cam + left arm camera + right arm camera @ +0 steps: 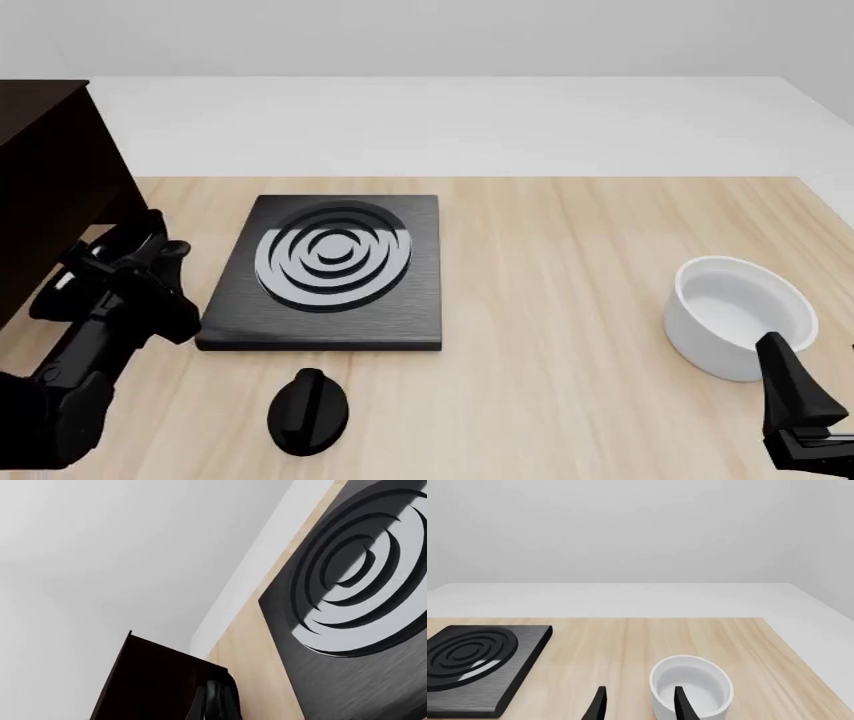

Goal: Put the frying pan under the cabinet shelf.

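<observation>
Frying pan: not clearly in view in any of the 3 pictures. It is not on the stove plate [400, 315] or the open table [561, 300]. Front view shows a pale sliver just beside the left gripper [127, 255] at the foot of the cabinet shelf [40, 170]. This may be the pan's grey inside, already tucked under, but I cannot tell.

Handling (judgement): rigid metal, moderate weight, glossy rim likely slippery. The long straight handle is the sensible hold, taken close to the bowl of the pan to limit tipping.

Left jaws: hidden in the front view. The left wrist view gives only a glossy black curved shape [217, 700] against the cabinet board, so whether they are spread or closed is undetermined.

Right gripper [801, 400]: fingers [599, 705] apart, nothing between them, low near the white bowl [741, 315].

Surface: pale wood, flat. 1 black knob [308, 410] lies near the plate. Room: plain white floor and walls.
</observation>
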